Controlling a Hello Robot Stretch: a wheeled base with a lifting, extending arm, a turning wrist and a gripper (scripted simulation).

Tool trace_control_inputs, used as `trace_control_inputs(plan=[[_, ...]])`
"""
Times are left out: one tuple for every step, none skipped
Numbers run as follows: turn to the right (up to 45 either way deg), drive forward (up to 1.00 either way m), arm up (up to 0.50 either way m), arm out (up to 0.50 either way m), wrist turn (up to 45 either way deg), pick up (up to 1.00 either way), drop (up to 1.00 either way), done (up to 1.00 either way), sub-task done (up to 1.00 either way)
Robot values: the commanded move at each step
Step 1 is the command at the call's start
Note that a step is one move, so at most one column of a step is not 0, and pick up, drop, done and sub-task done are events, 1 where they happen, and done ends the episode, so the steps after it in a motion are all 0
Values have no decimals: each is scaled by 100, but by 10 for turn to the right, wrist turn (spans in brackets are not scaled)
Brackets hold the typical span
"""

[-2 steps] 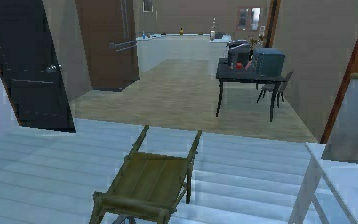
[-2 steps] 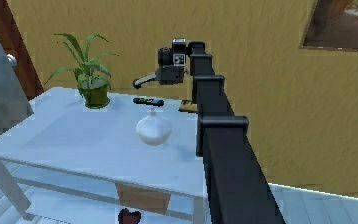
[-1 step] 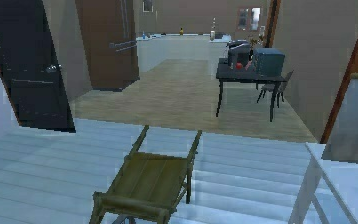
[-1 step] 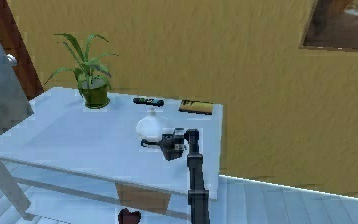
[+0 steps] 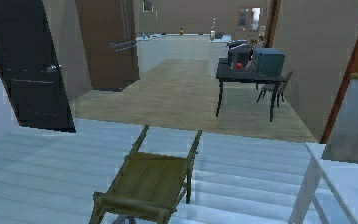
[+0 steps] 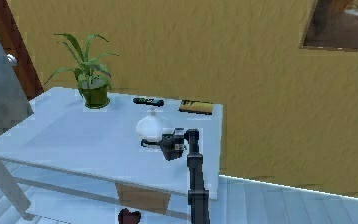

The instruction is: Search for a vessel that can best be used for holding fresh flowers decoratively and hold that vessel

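1 white vase (image 6: pixel 149 126) stands on the pale desk (image 6: pixel 77 140), near a potted plant (image 6: pixel 87 70). Tool (image 6: pixel 159 143) sits at the vase; whether it holds anything cannot be told.

Desk clutter (image 5: pixel 241 57) — too small; perhaps boxes.

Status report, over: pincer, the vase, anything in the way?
Pincer at white vase, cannot tell if holding. Vase upright on white table. Potted plant, dark remote, flat dark-and-yellow thing farther back, apart from vase.
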Motion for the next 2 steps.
trace_control_inputs(plan=[[0,0,10,0,0,0,0,0,0],[0,0,0,0,0,0,0,100,0]])
